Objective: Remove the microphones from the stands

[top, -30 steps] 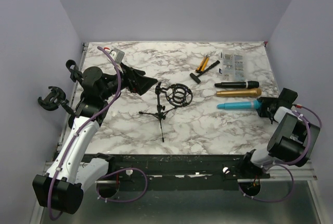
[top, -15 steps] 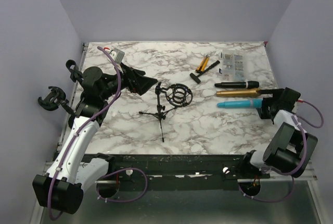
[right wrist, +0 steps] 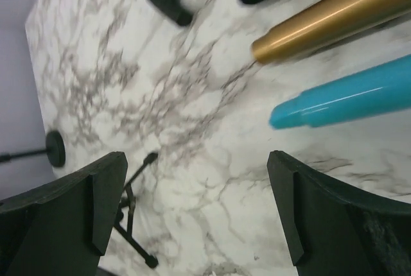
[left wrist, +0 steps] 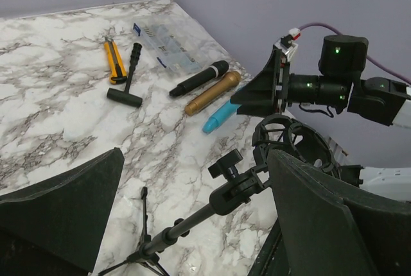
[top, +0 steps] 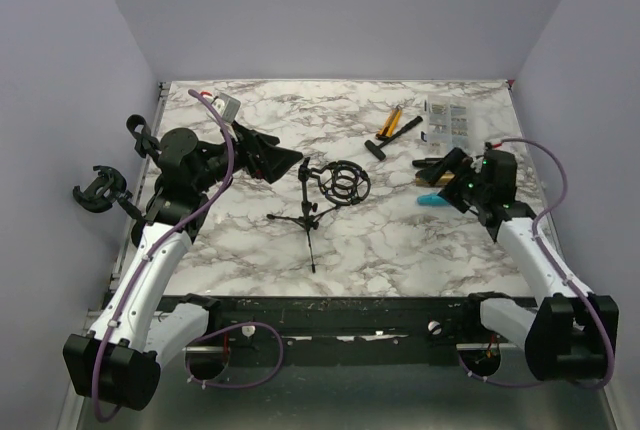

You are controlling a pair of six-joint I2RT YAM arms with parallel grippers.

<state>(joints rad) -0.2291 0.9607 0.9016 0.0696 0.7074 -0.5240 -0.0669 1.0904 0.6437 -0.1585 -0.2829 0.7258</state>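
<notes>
The table [top: 400,240] has a top with a marble pattern, white with grey veins, and it fills the middle of the top view. Three plain walls of pale lavender colour enclose it: the back wall [top: 330,10] stands along its far edge, the left wall [top: 50,100] and the right wall [top: 590,80] rise close beside its two sides. A black rail [top: 330,305] runs along the near edge of the table. Below this rail lies a dull grey-green surface [top: 350,395]. The light is soft and even, and the shadows on the marble are faint.
</notes>
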